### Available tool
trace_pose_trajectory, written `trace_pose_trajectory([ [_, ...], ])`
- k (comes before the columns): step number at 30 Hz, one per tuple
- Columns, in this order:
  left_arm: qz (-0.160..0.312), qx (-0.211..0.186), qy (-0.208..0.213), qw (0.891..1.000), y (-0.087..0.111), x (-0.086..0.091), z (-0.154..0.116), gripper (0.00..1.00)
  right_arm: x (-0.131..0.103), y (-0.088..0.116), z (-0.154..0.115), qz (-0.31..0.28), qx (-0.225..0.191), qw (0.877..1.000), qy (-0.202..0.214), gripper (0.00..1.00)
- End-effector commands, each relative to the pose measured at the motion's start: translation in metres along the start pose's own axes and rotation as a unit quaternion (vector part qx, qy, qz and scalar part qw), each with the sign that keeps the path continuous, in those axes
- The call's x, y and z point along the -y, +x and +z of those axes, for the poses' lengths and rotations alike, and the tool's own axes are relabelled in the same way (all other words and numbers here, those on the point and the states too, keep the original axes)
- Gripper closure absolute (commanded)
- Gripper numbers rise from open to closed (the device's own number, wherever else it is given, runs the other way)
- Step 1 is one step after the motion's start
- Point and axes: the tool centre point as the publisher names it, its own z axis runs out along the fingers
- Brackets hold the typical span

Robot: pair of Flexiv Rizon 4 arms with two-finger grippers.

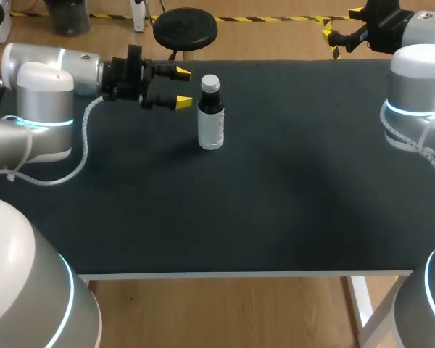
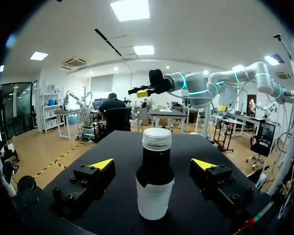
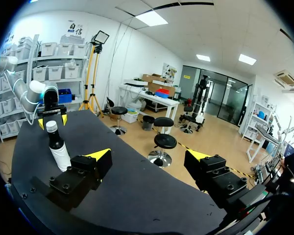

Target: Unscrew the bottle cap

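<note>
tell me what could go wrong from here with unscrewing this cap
1. The tall dark bottle with a white label stands free on the black table. The left arm's fingers are open close beside it, so an off-centre close could tip it over.
2. The right arm's fingers are far off by the table's corner, so nothing steadies the bottle. Twisting the pale round cap might just spin the whole bottle.

dark round bottle (image 1: 211, 116): white label band | round screw cap (image 1: 210, 82): whitish-silver | flat table top (image 1: 275, 196): plain black | left gripper (image 1: 183, 88): black, yellow tips
</note>
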Motion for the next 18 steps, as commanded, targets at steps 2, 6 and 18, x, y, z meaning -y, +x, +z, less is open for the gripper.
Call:
trace_pose_trajectory([
  [2, 0.009, -0.005, -0.004, 1.0, -0.002, -0.001, 0.011, 0.0, 0.0, 0.0, 0.0, 0.0, -0.001, 1.0, 0.0, 0.0],
  [6, 0.012, -0.016, -0.007, 1.0, -0.002, -0.001, 0.016, 0.0, 0.0, 0.0, 0.0, 0.0, -0.001, 1.0, 0.0, 0.0],
  [18, 0.016, -0.023, -0.001, 1.0, -0.001, 0.002, 0.03, 0.0, 0.0, 0.0, 0.0, 0.0, -0.001, 1.0, 0.0, 0.0],
])
